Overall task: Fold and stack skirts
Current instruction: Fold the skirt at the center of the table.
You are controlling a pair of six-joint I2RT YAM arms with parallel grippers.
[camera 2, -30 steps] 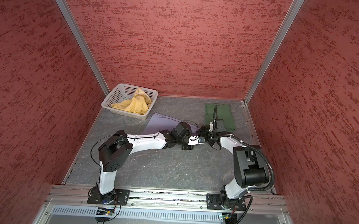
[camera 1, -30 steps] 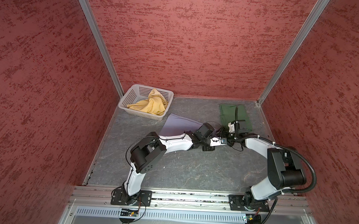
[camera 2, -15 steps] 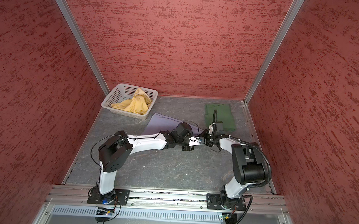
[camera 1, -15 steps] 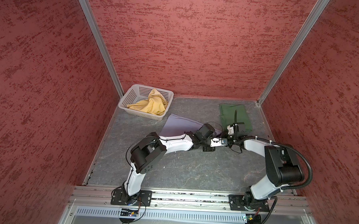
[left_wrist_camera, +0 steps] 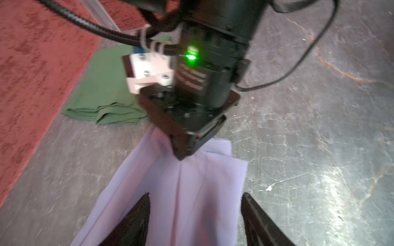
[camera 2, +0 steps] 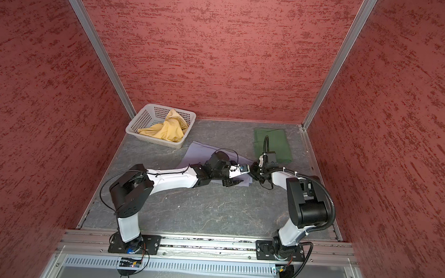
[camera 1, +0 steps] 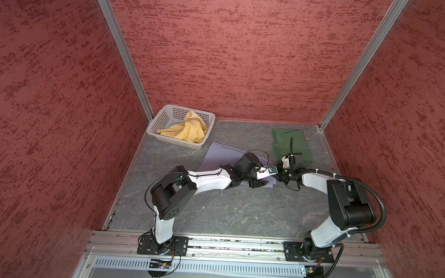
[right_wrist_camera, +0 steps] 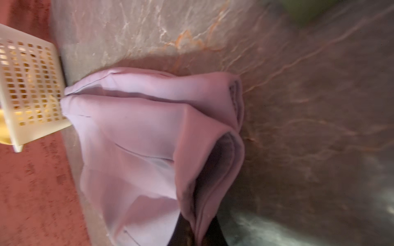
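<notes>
Top views, both of them, show a white basket [camera 1: 157, 119] in the far left corner of the grey table [camera 1: 239, 210]. The yellow skirt [camera 1: 188, 131] sits inside it, all scrunched up, with one bit poking above the rim. Just beside the basket's near corner the purple-grey skirt [camera 1: 222, 155] lies on the table, out in the middle. I cannot tell if it touches the basket. The left arm reaches across this skirt. In the left wrist view the left gripper [left_wrist_camera: 196, 196] hangs over the skirt's right end with its two black fingers [left_wrist_camera: 136, 221] spread wide. The cloth lies in raised folds between them and nothing is pinched. Next comes the right gripper [left_wrist_camera: 181, 154], nose to nose with the left one. Its tips are squeezed tight on the right edge of the purple-grey skirt. In the right wrist view the cloth bunches up into thick folds and runs right down between the dark tips. Farthest right lies the green skirt [camera 1: 280, 142], folded flat in a neat pile by the right wall at the back. It is near the right gripper, but no gripper touches it.
</notes>
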